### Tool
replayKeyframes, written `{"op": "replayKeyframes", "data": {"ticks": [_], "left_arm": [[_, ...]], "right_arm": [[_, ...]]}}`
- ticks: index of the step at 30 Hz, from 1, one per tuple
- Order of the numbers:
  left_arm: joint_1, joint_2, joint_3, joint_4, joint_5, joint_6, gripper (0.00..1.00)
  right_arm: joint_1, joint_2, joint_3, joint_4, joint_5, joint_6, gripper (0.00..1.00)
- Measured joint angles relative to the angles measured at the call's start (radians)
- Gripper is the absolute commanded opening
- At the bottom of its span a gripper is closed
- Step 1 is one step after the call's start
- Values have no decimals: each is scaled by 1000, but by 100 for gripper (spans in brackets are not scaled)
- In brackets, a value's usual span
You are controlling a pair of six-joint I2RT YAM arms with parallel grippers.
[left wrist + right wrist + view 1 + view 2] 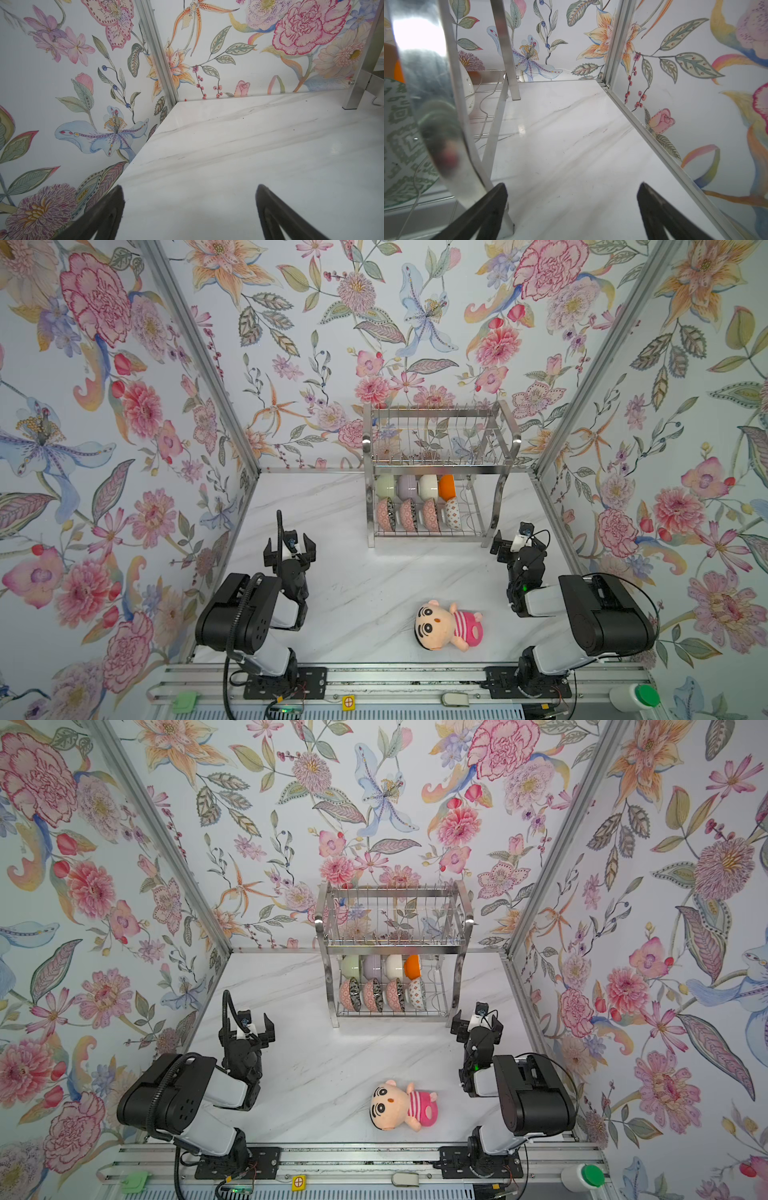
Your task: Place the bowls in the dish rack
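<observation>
The steel dish rack stands at the back of the marble table. Its lower tier holds several bowls on edge: a back row from pale green to orange, and a front row of patterned ones. The upper tier looks bare. My left gripper hovers open and empty, front left of the rack. My right gripper is open and empty beside the rack's front right leg. A patterned bowl shows behind that leg.
A plush doll in a pink striped shirt lies on the table between the two arm bases. Floral walls close in the left, back and right sides. An aluminium rail runs along the front. A rack leg shows in the left wrist view.
</observation>
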Motion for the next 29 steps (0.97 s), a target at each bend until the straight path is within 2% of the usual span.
{"op": "replayKeyframes", "data": {"ticks": [21,26,29], "left_arm": [[0,0,0,0,0,0,99],[0,0,0,0,0,0,100],[0,0,0,0,0,0,99]], "right_arm": [[0,0,0,-8,-3,2,99],[-16,0,6,-38,-87,1,99],[-16,0,6,-44,-100,-2,99]]}}
